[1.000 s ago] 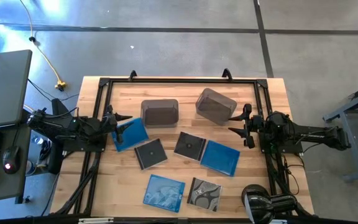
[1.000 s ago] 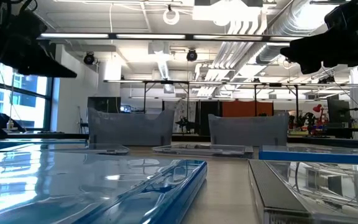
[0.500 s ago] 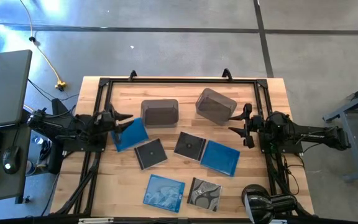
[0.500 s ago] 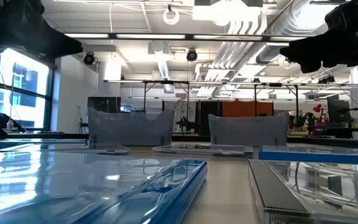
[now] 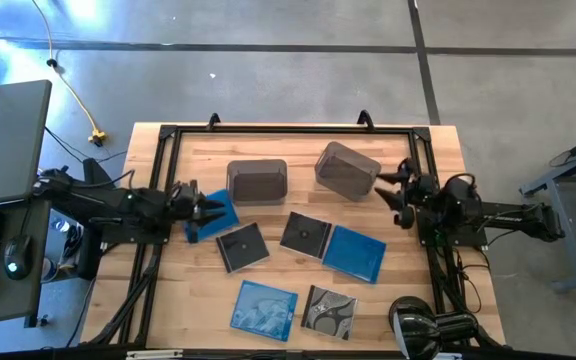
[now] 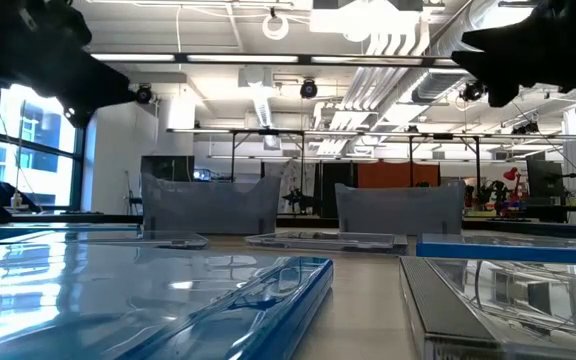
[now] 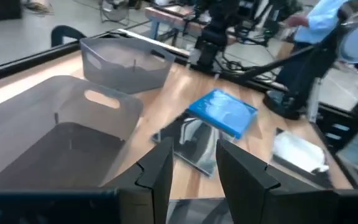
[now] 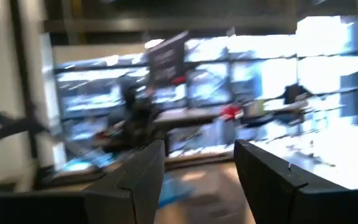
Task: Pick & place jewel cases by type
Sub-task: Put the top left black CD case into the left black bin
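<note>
Left gripper (image 5: 211, 208) over the left blue case (image 5: 214, 215), fingers (image 7: 160, 174) parted with a narrow gap, nothing seen between them; contact with the case not discernible. Right gripper (image 5: 393, 187) just beside the right bin (image 5: 347, 170), raised off the table (image 5: 408, 290), fingers (image 8: 135, 180) spread apart and empty. Left bin (image 5: 257, 182) at the table's far middle, just beside the left blue case. Two dark cases (image 5: 242, 246) (image 5: 305, 235) side by side at table centre, the second touching a plain blue case (image 5: 355, 252) on its right. Cloud-patterned blue case (image 5: 264, 309) and silvery-patterned case (image 5: 329, 311) side by side along the near edge. All six cases flat on the wood, none inside either bin.
</note>
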{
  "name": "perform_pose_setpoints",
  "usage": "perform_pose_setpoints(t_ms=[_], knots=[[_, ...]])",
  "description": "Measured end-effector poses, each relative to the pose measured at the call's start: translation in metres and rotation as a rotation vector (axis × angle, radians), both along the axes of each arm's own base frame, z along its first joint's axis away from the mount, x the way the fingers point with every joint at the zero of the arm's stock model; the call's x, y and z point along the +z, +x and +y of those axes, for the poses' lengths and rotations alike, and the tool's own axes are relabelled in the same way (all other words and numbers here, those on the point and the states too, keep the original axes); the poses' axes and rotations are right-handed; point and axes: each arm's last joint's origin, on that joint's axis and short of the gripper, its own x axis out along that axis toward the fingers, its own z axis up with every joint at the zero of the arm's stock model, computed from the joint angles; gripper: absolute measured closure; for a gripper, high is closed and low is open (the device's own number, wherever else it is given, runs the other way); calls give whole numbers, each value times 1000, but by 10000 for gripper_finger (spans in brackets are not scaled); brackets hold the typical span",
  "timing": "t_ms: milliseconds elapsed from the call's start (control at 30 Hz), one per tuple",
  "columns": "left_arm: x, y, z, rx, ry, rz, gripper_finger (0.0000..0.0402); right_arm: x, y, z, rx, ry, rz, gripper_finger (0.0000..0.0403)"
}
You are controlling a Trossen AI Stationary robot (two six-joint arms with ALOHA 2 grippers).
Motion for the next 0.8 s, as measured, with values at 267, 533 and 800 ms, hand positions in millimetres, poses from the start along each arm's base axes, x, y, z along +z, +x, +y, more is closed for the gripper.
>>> perform_pose_setpoints(t_ms=[267, 533, 800], knots=[[-4, 19, -6, -29, -63, 117, 279, -2, 0, -3, -153, -83, 50, 213], [-11, 33, -13, -106, -113, 275, 279, -6, 5, 1, 45, 41, 56, 213], [-6, 50, -14, -50, -5, 330, 279, -18, 24, 5, 31, 169, 160, 213]])
